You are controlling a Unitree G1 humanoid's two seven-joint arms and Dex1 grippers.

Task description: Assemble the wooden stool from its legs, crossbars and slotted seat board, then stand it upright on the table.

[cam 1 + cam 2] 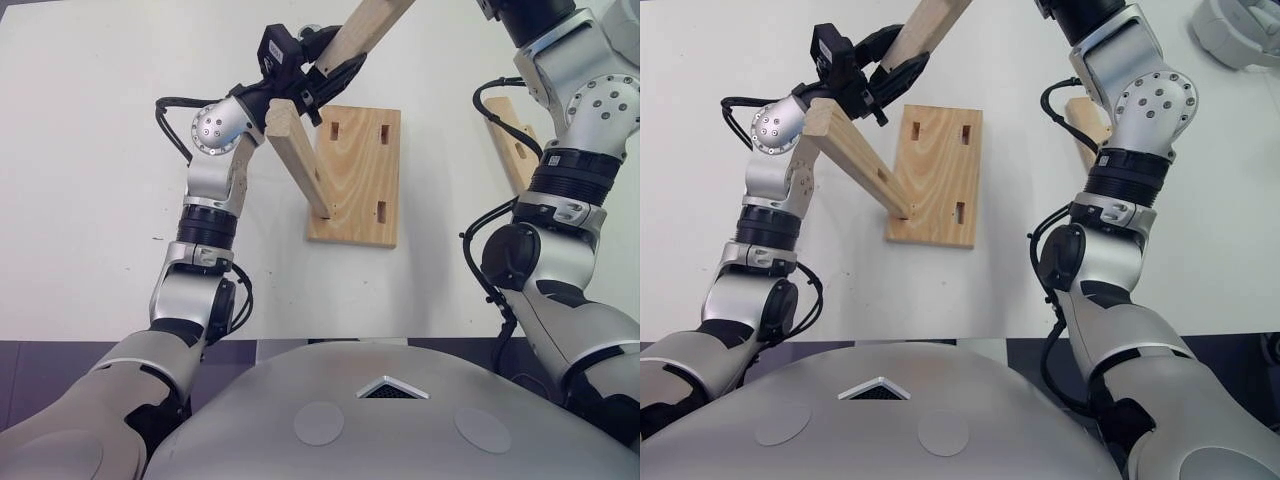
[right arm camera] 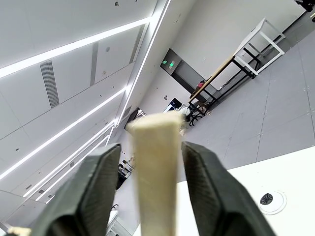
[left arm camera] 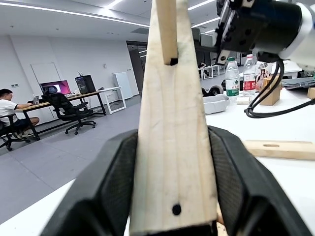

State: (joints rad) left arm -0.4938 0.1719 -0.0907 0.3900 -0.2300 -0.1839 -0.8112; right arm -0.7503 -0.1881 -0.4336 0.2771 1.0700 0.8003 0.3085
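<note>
The slotted seat board (image 1: 365, 175) lies flat on the white table. One wooden leg (image 1: 300, 155) stands tilted with its lower end in the board's near left slot. Above it, my left gripper (image 1: 322, 72) is shut on a second leg (image 3: 172, 147), which is held in the air and slants up and away. A thin crossbar (image 3: 167, 29) sits in that leg's slot. My right gripper (image 2: 150, 147) is raised high, and a pale wooden crossbar end (image 2: 156, 177) stands between its fingers (image 2: 98, 191). The right arm (image 1: 570, 130) rises at the right.
A loose slotted wooden piece (image 1: 512, 150) lies on the table behind the right arm. Water bottles (image 3: 232, 78) and a box stand farther off. A white object (image 1: 1240, 30) sits at the far right. The table's near edge (image 1: 300, 338) runs close to the robot.
</note>
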